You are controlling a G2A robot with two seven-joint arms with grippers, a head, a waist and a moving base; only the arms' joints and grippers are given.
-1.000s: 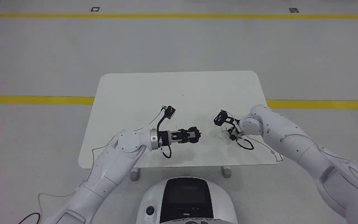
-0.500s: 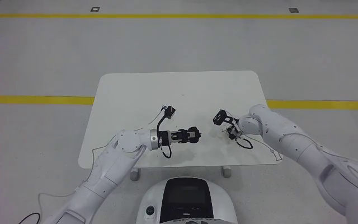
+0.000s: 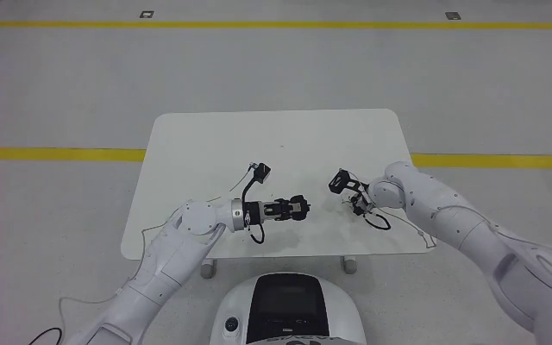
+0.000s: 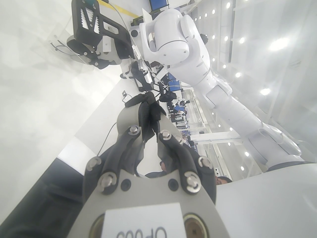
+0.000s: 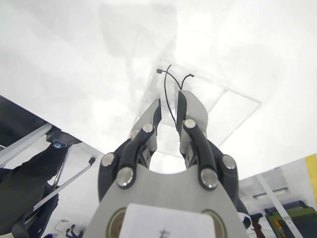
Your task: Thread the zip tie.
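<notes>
Hardly anything moved: both arms static, so no progress. Right claw (image 5: 168,97) parted, straddling zip tie (image 5: 165,87) in clear tray (image 5: 237,115) near table (image 3: 259,138) front-right edge; likely ungrasped. Left claw (image 4: 148,106) closed, near front edge middle.

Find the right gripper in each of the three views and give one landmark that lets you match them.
Top view: the right gripper points down at the white table, on the robot's right side.
Left wrist view: the right gripper is seen from across the table, under its black camera mount.
Right wrist view: the right gripper is close up, fingers apart around the black zip tie.
Shared landmark: the white table.
</notes>
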